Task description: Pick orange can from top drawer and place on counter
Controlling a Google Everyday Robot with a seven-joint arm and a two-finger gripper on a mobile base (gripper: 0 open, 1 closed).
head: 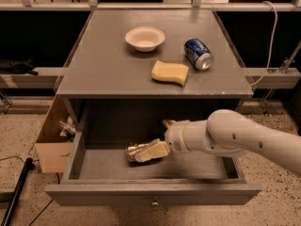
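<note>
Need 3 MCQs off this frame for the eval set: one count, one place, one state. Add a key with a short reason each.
1. How many things lie on the flat matte grey counter?
A. two
B. five
C. three

2. Where is the shiny orange-gold drink can?
A. on the counter
B. inside the wide grey wooden top drawer
C. on the floor

3. How does the blue can with the silver top sit?
A. lying on its side
B. upright
C. crushed flat

Key:
1 C: a round white bowl, a yellow sponge and the blue can.
2 B: it lies on the bottom of the pulled-out drawer, with the cream gripper right at it.
3 A: its silver end faces sideways, not up.
</note>
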